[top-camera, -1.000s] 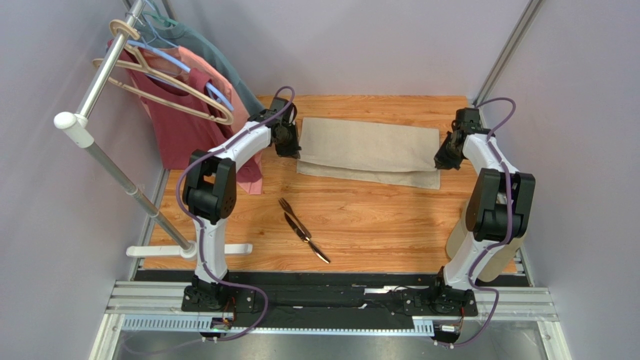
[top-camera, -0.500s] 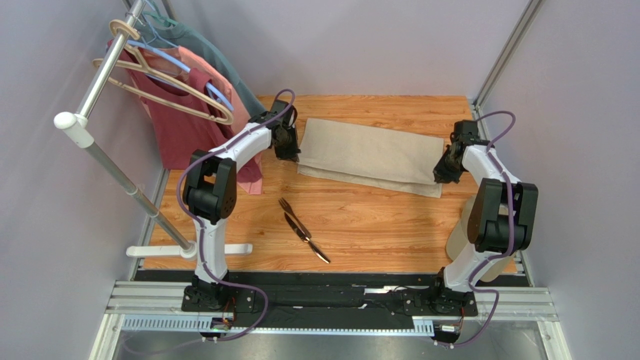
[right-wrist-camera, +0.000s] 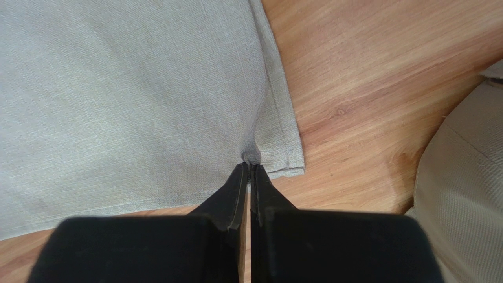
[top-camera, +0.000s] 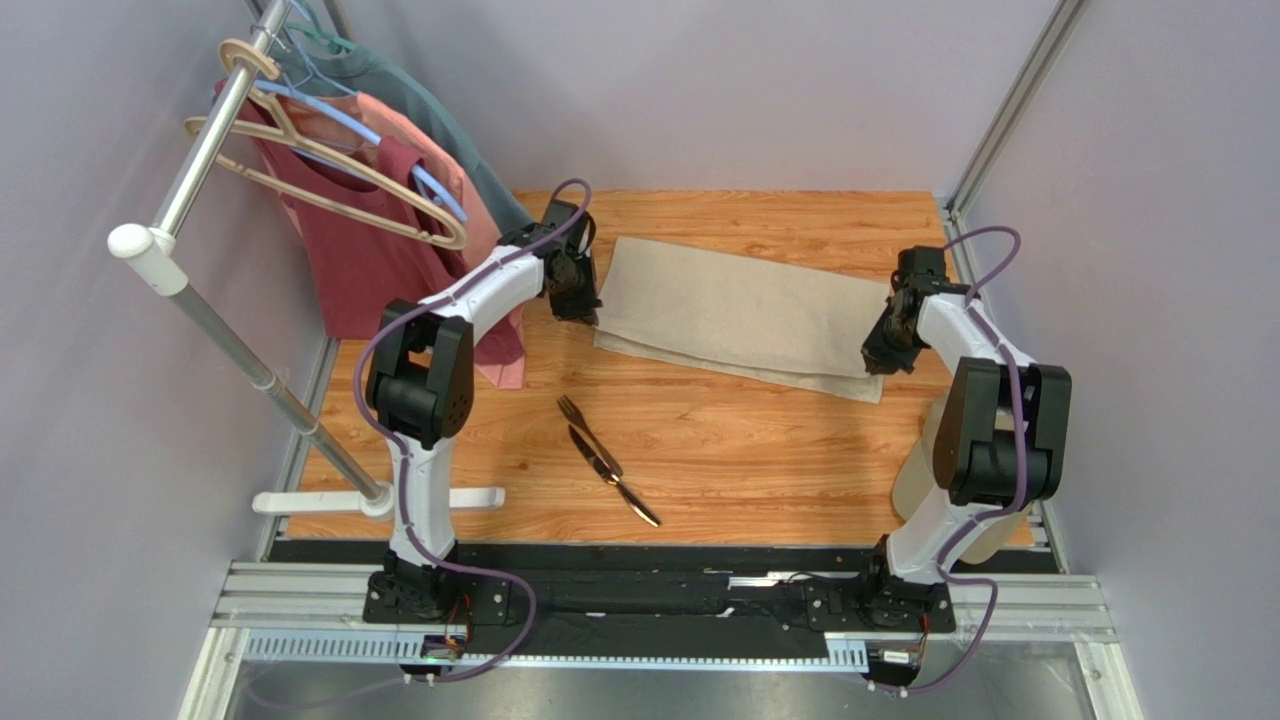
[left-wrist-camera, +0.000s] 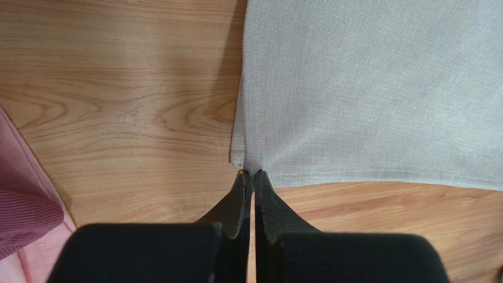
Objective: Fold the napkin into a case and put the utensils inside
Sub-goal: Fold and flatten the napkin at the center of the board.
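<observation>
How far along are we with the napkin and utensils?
Done: the napkin lies folded into a long strip. In hand: left pincer and right pincer each pinch a corner. Left: finish folding, then load the fork and knife, lying on the table.

The wooden table (top-camera: 721, 435) carries the folded napkin (top-camera: 736, 308), fork (top-camera: 571, 413) and knife (top-camera: 643, 510).

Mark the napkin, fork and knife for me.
napkin (top-camera: 736, 308): top external view, middle of the folded upper layer.
fork (top-camera: 573, 414): top external view, just behind the tines.
knife (top-camera: 643, 512): top external view, near end.
</observation>
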